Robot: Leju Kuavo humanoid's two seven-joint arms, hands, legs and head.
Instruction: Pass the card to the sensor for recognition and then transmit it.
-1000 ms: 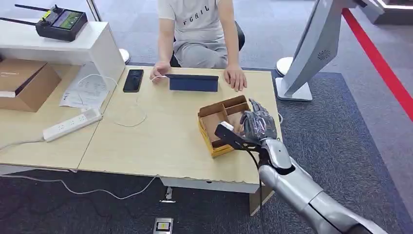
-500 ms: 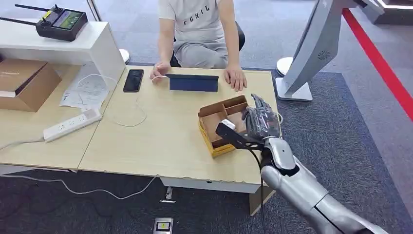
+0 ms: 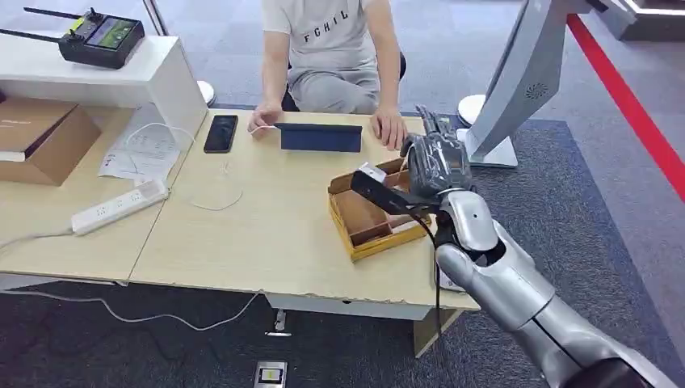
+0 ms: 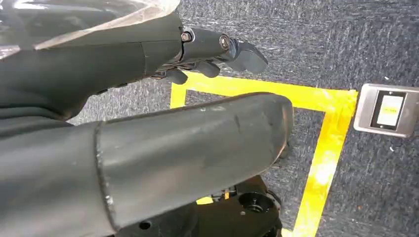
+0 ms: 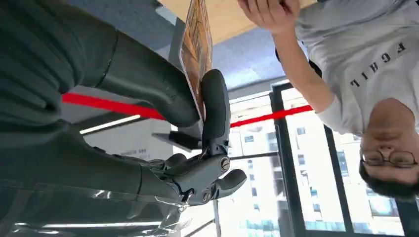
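Right hand pinches the card above the wooden tray; left hand hangs, fingers curled, holding nothing.

On the table, we find the divided box near the right edge, the dark panel behind it, the phone left of that, and the power strip farther left.

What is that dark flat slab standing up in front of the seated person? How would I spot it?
Start at the light wooden table and look to its far edge, where a person sits. Between that person's hands stands the dark blue tablet-like sensor, upright on its long edge. The black phone beside it lies flat and is smaller.
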